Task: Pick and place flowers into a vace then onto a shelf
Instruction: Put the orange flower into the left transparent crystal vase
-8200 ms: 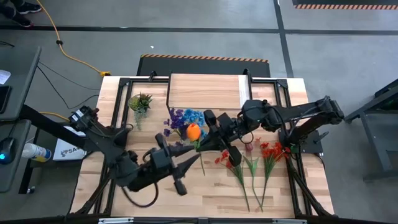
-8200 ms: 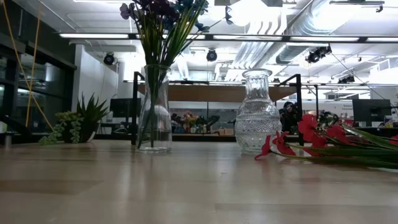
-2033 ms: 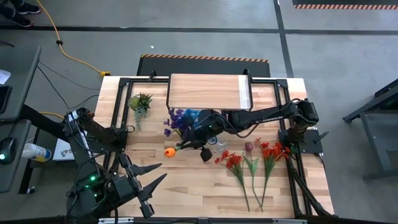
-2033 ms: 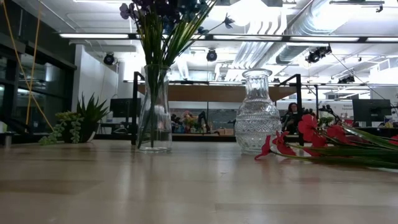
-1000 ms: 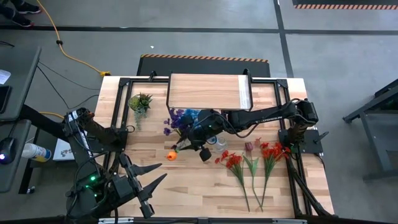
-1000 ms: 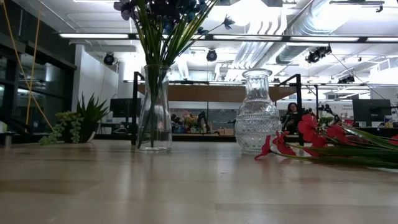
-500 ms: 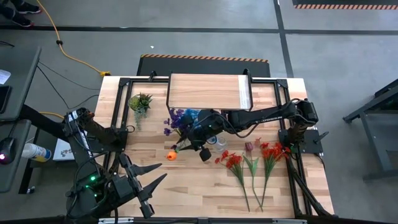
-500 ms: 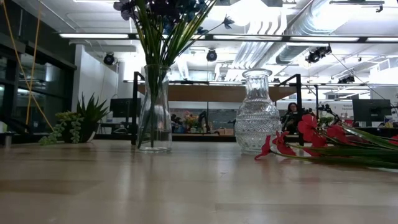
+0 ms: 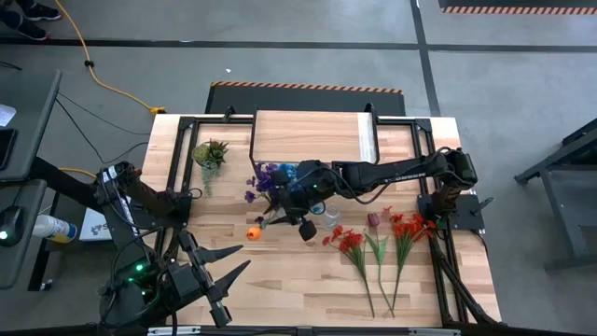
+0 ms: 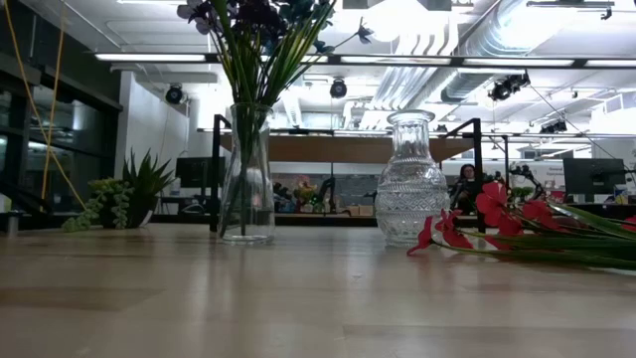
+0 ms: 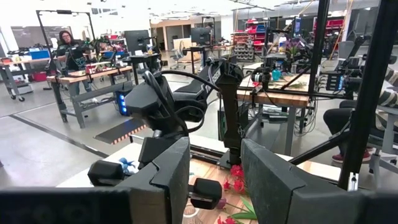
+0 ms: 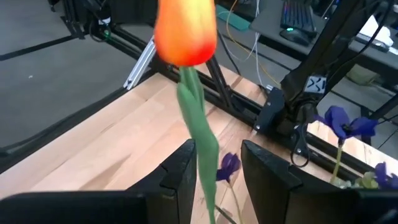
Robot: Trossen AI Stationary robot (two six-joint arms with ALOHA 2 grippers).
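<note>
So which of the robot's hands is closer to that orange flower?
The right hand. Its fingers are parted around the orange flower's stem, beside the vase of blue and purple flowers. The left hand waits near the table's front edge.

No text, label, brand, number or sign is legible anywhere on the bench (image 9: 233, 271) or around it.

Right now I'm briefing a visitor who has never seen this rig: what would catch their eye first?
Likely the orange tulip-like flower on a green stem, between the parted fingers of the right tool at mid-table beside the tall clear glass vase of blue and purple flowers. Next, the red flowers lying flat on the table's right side. The left tool waits at the near left edge.
</note>
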